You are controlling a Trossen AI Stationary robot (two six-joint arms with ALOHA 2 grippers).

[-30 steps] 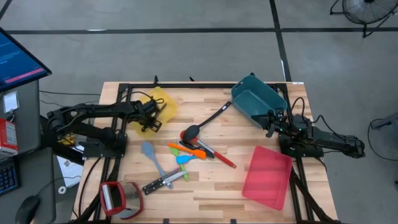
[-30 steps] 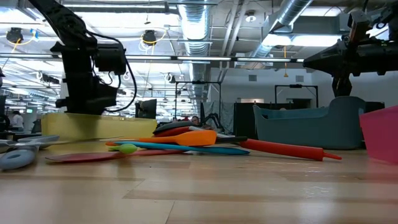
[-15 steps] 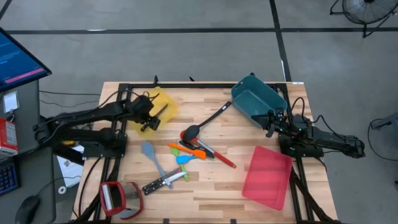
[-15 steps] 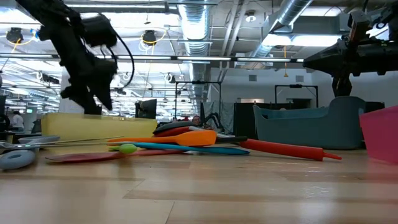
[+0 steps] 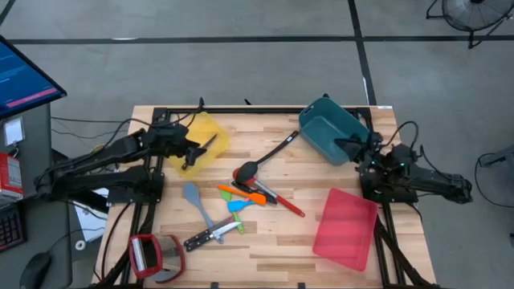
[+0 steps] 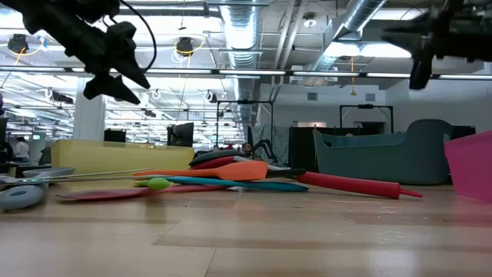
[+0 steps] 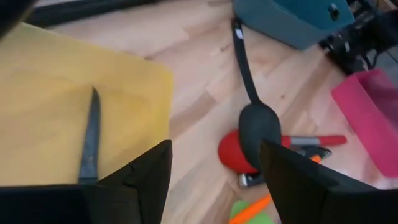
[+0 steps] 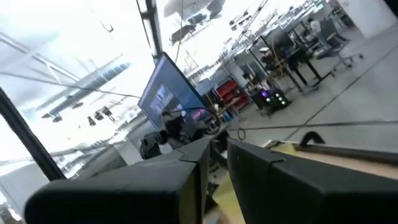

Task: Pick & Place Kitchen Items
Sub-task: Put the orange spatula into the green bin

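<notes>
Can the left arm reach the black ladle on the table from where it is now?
Probably yes. The left gripper hovers open over the yellow bin, and the black ladle lies on bare wood beside that bin. Nothing stands between them; its handle lies free, only its bowl touches the pile of utensils.

A robotics lab in an open industrial hall: exposed silver ducts (image 6: pixel 246 31) and strip lights run overhead, rows of workstations with monitors (image 8: pixel 163 93) stretch behind, and the wooden counter (image 5: pixel 265 241) (on a black frame) stands on bare concrete floor (image 5: pixel 241 64).
</notes>
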